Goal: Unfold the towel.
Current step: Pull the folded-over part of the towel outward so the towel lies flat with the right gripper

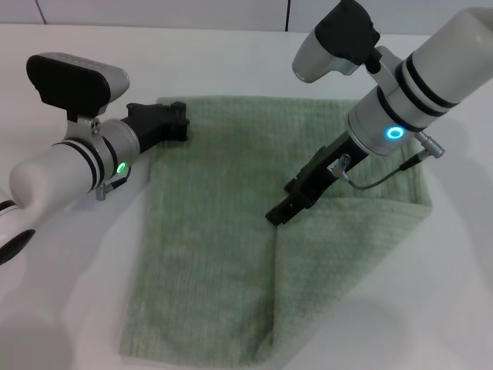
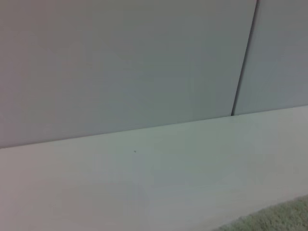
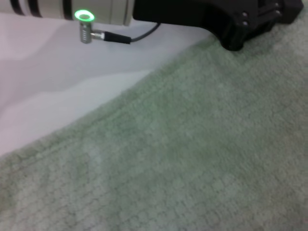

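The towel's [image 1: 231, 254] folded flap is lying directly under our right gripper [image 1: 282, 213], the nearer one, while our left gripper [image 1: 171, 122] is resting at its far corner; we cannot tell either's finger state.

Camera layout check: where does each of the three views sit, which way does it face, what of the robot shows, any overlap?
Head: on the head, looking forward and down at the towel; shows left end effector and right end effector.
Left wrist: faces the wall and table; no robot parts visible.
Right wrist: looks across the towel at the left end effector.
Shared: all three catch the towel.
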### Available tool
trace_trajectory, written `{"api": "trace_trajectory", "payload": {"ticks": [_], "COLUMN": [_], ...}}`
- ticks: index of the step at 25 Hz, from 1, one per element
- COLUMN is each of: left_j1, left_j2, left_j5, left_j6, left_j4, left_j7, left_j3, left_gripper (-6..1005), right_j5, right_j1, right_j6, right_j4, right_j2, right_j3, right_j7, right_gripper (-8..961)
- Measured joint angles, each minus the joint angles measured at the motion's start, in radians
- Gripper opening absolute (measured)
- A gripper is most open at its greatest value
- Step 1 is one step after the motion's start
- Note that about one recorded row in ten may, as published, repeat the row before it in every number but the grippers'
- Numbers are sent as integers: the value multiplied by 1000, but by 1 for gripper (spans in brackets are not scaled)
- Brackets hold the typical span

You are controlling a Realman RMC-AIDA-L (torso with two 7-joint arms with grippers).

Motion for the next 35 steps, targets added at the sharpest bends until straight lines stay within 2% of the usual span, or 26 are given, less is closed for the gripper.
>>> {"api": "trace_trajectory", "payload": {"ticks": [17,29,35], "left_j1": [-2,0,1], "left_j2": [0,0,1], "left_j5": [0,0,0], "left_j6": [-3,-3,-2], "left_j4": [0,0,0], "left_j7": [0,0,0], "left_j3": [0,-2,-2], "left_gripper": [8,9,9], "right_j5": [-18,-18,-19], "right_j1": [4,2,2], "right_j6": [-3,-2,-4], "right_j4": [2,2,2], "right_j2": [3,3,3], "right_j3": [-27,-27,-27], "right_j7": [16,16,16], "right_gripper": [711,553,410]}}
